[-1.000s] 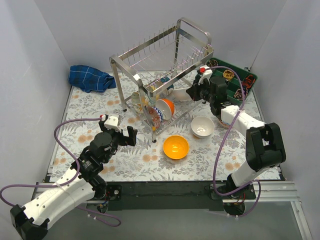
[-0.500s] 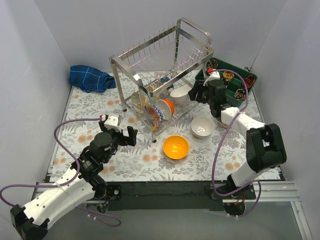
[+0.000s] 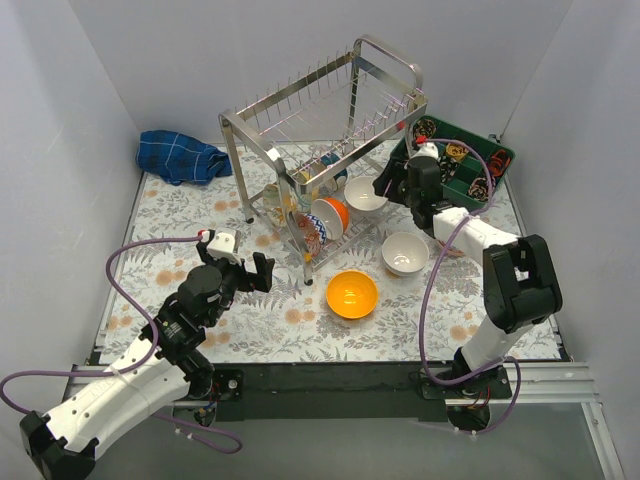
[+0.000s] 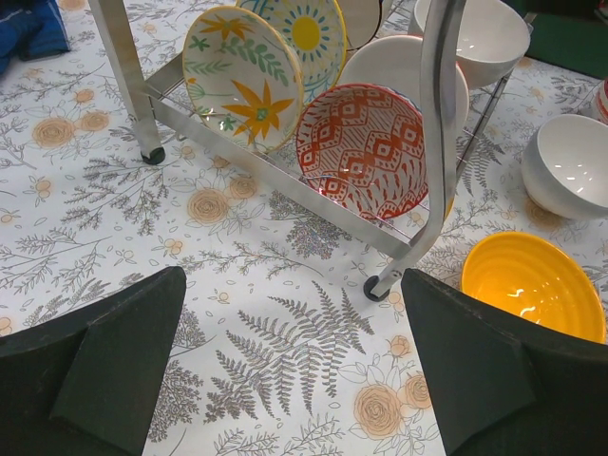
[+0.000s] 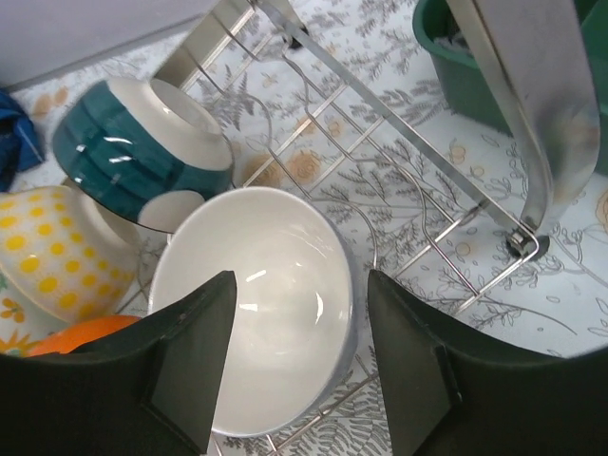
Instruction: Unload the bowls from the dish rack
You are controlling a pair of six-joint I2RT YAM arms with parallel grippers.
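The steel dish rack (image 3: 320,120) stands mid-table. Its lower tier holds a plain white bowl (image 3: 364,193), an orange bowl on edge (image 3: 333,214) and a red-and-white patterned bowl (image 4: 366,152). In the right wrist view the white bowl (image 5: 256,332) lies on the rack wires, with a teal bowl (image 5: 142,157) and a yellow-dotted bowl (image 5: 57,256) behind it. My right gripper (image 5: 299,370) is open, one finger over the bowl's inside and one outside its rim. It also shows in the top view (image 3: 384,187). My left gripper (image 3: 238,270) is open and empty over the cloth, left of the rack.
An orange bowl (image 3: 352,293) and a white bowl (image 3: 405,252) sit on the floral cloth in front of the rack. A green divided tray (image 3: 497,152) stands at back right. A blue towel (image 3: 180,155) lies at back left. Patterned plates (image 4: 242,76) stand in the rack.
My right gripper has moved down a little at the white bowl in the rack's lower tier. The left arm has barely moved.
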